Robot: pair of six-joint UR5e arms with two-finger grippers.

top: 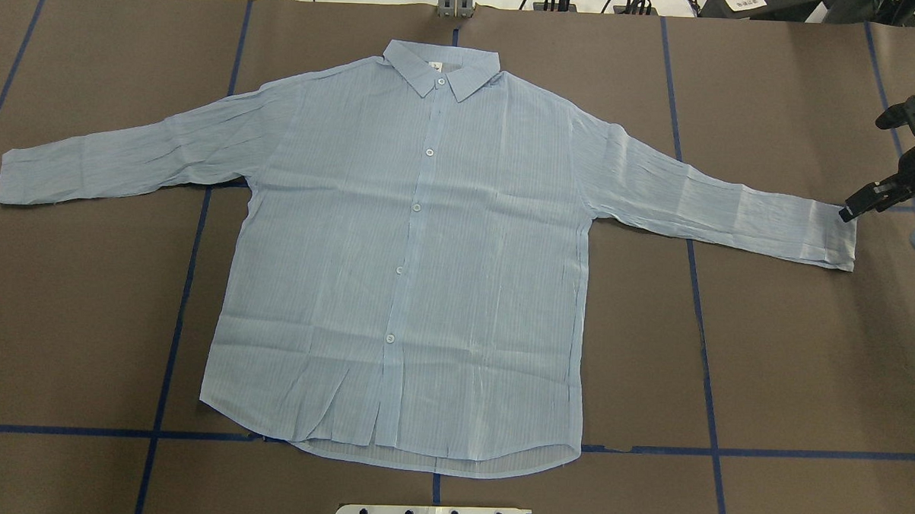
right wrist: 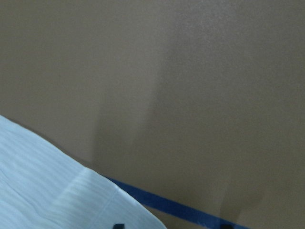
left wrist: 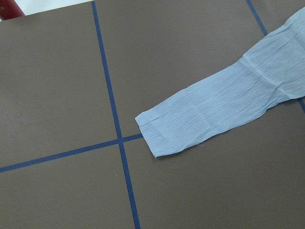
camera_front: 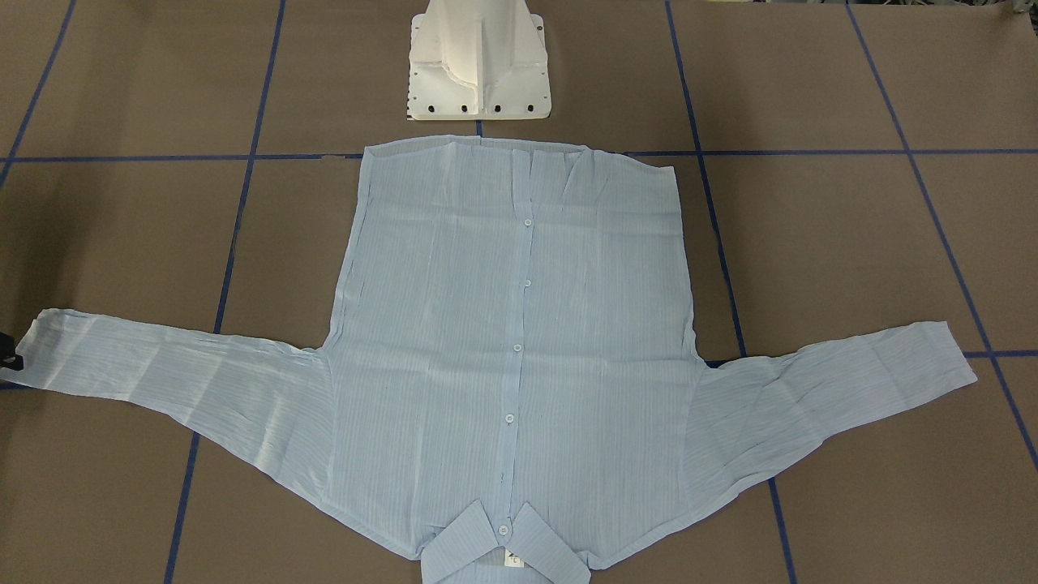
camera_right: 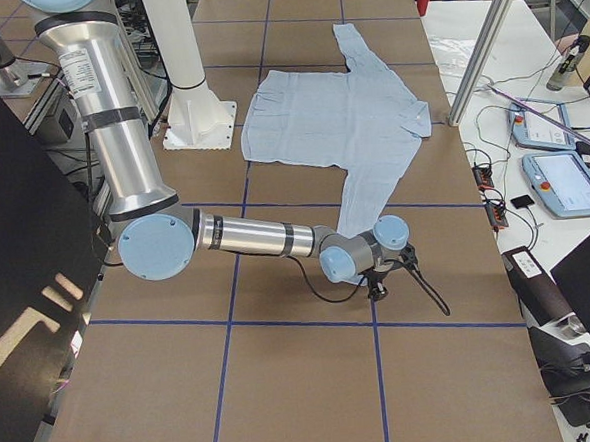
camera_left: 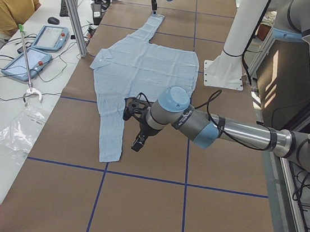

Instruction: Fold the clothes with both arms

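Shirt: flat and buttoned on the brown table, front up, with the collar on the far side and the sleeves spread to both sides. The fabric is thin, pale blue, finely pinstriped and creased; the buttons are round and white, the collar pointed. I read the right gripper as spread wide, low at a cuff. The left gripper hangs near the other sleeve; it is wide open.
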